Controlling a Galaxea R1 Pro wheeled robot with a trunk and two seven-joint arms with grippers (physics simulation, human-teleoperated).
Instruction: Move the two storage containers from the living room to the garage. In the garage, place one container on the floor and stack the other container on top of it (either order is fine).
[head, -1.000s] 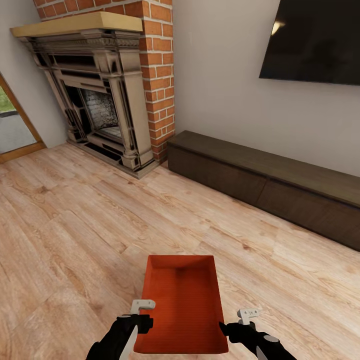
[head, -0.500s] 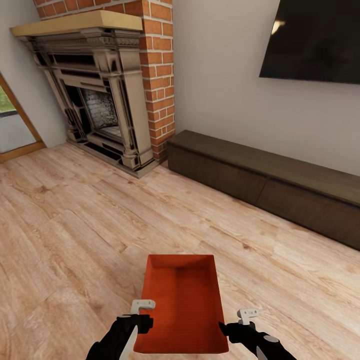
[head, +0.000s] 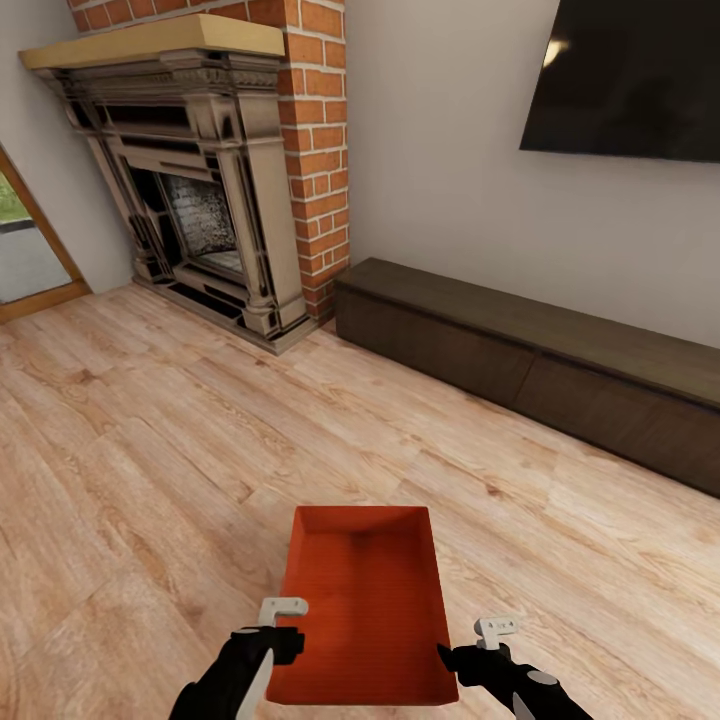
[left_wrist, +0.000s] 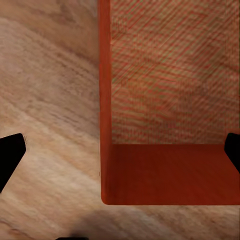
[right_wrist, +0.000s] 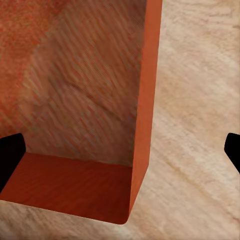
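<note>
One orange-red storage container (head: 365, 600) lies on the light wood plank floor of the living room, low in the head view, its open top facing up. My left gripper (head: 284, 640) is at the near end of its left wall and my right gripper (head: 450, 655) at the near end of its right wall. In the left wrist view the gripper (left_wrist: 121, 152) is open, with its dark fingertips (left_wrist: 10, 155) far apart on either side of the thin wall (left_wrist: 104, 100). The right gripper (right_wrist: 120, 155) is open the same way astride the other wall (right_wrist: 147, 100). The container is not lifted.
An ornate grey fireplace (head: 190, 200) in a red brick chimney (head: 320, 150) stands at the back left. A long dark low cabinet (head: 540, 370) runs along the wall under a black TV (head: 630, 80). A doorway (head: 25, 250) opens at the far left.
The whole head view has shifted very slightly. Both grippers and the container keep the same places relative to each other.
</note>
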